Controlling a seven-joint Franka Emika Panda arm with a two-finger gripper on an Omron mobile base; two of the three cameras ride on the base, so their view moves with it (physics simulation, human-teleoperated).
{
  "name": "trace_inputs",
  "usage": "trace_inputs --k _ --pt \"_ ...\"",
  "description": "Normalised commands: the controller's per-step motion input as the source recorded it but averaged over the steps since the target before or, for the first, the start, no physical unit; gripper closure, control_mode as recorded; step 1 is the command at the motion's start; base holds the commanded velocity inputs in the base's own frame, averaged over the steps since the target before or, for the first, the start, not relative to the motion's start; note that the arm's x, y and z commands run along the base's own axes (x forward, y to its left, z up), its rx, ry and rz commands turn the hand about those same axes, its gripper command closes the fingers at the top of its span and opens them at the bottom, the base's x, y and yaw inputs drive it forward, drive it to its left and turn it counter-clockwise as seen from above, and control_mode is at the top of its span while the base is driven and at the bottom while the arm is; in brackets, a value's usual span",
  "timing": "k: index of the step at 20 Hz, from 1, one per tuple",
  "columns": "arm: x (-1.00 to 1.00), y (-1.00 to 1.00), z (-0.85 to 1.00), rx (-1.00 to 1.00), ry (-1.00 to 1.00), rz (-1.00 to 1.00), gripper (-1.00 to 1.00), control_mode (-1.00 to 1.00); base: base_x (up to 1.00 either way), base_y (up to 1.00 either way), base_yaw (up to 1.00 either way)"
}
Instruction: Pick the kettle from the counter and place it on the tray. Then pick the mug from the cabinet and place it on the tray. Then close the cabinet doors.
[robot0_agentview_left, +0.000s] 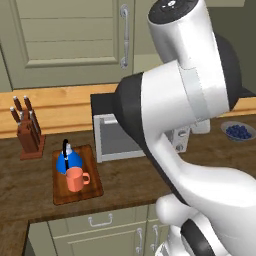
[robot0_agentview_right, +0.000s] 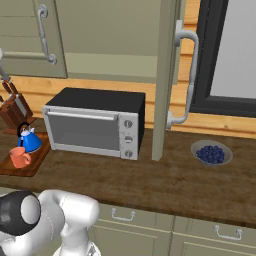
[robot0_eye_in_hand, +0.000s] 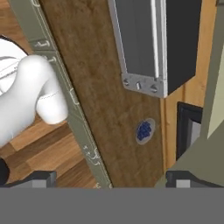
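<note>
The blue kettle (robot0_agentview_left: 67, 161) (robot0_agentview_right: 29, 141) and the salmon mug (robot0_agentview_left: 76, 179) (robot0_agentview_right: 19, 157) both stand on the reddish-brown tray (robot0_agentview_left: 92, 192) (robot0_agentview_right: 31, 167) at the left of the counter (robot0_agentview_left: 130, 182) (robot0_agentview_right: 165, 185). One cabinet door (robot0_agentview_right: 164, 75) stands swung out, edge-on, with its silver handle (robot0_agentview_right: 187, 75) facing right. The other door (robot0_agentview_left: 70, 40) (robot0_agentview_right: 25, 35) lies flat and looks shut. My gripper (robot0_eye_in_hand: 110, 180) is open with nothing between its fingertips (robot0_eye_in_hand: 40, 178). It looks down from high over the counter (robot0_eye_in_hand: 105, 109), with the olive door (robot0_eye_in_hand: 205, 148) close on one side.
A silver toaster oven (robot0_agentview_left: 112, 137) (robot0_agentview_right: 95, 125) (robot0_eye_in_hand: 153, 43) sits mid-counter right of the tray. A knife block (robot0_agentview_left: 27, 132) (robot0_agentview_right: 12, 112) stands behind the tray. A bowl of blue berries (robot0_agentview_left: 238, 131) (robot0_agentview_right: 211, 153) (robot0_eye_in_hand: 144, 130) rests at the right, below a dark-framed window (robot0_agentview_right: 227, 55).
</note>
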Motion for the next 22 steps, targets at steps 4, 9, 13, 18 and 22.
trace_inputs --k 4,9,13,18,22 --pt "-0.14 -0.80 0.00 -0.02 0.00 -0.02 -1.00 -1.00 0.00 0.00 0.00" --pt "-0.01 -0.84 -0.14 -0.10 0.00 0.00 -1.00 -1.00 0.00 0.00 0.00" --pt "0.00 -0.90 -0.13 -0.11 0.00 0.00 -1.00 -1.00 0.00 0.00 0.00" --pt "-0.02 -0.78 -0.24 -0.16 -0.04 0.00 -1.00 -1.00 0.00 0.00 0.00" --pt "-0.03 -0.67 -0.12 -0.08 -0.03 -0.15 -1.00 -1.00 0.00 0.00 0.00"
